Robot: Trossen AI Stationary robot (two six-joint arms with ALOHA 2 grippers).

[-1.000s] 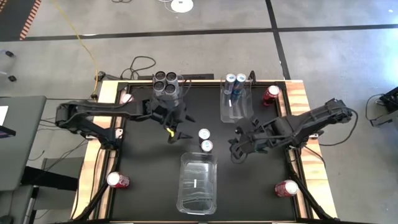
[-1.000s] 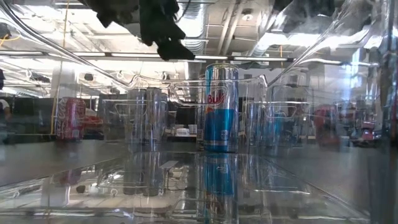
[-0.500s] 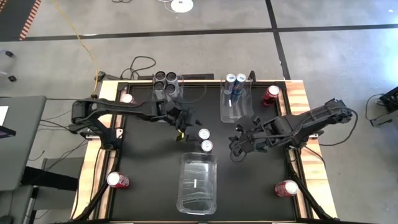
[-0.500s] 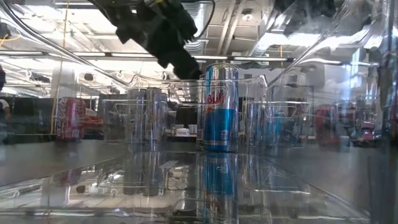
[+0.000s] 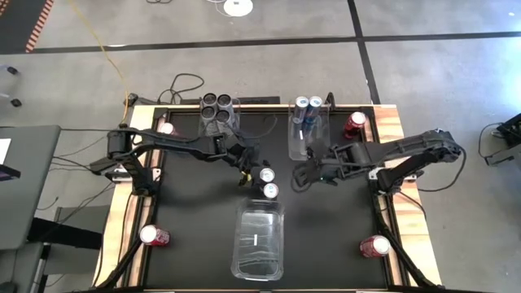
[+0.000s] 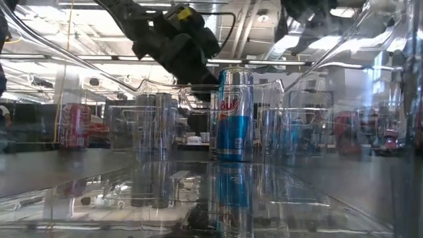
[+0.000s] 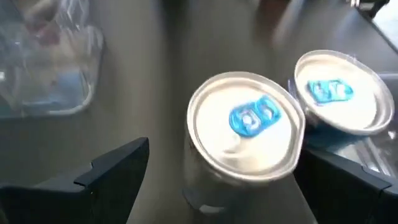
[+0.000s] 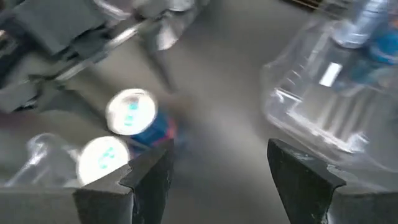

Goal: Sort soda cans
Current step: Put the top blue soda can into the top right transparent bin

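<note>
Two blue-and-silver soda cans stand side by side on the black mat at mid-table, the farther one and the nearer one; one shows upright in the low view. My left gripper is open just left of them. In its wrist view the fingers stand on either side of one can's silver top without touching it, and the second can is beside it. My right gripper is open, right of the pair, which shows in its wrist view.
A clear bin at the far edge holds several dark cans. Another clear bin holds two blue cans. A clear bin lies near the front edge. Red cans stand at the corners.
My left gripper has moved from beside the dark-can bin toward the table's right and near side, down to the two blue cans. My right gripper has shifted toward the far edge and turned toward the cans. No can has moved.
</note>
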